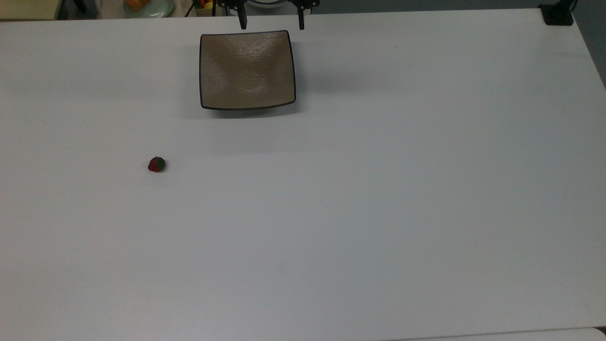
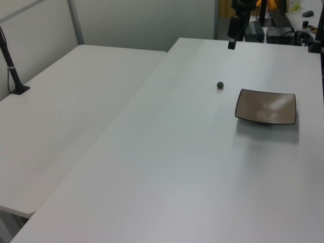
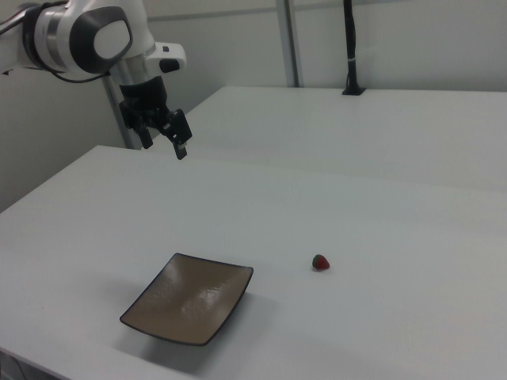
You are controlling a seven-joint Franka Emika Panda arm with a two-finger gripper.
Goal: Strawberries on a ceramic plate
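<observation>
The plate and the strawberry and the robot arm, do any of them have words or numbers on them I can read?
None to read.
Ceramic plate: plain glossy brown, no writing.
Strawberry: no label.
Pincer and white table: no words, numbers or signs.

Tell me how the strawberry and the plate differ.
The strawberry is tiny, the plate far larger. The strawberry is rounded, red with a green cap; the plate is square, glossy tan-brown with a dark rim and upcurved edges. Both rest apart on the white table, untouched.
</observation>
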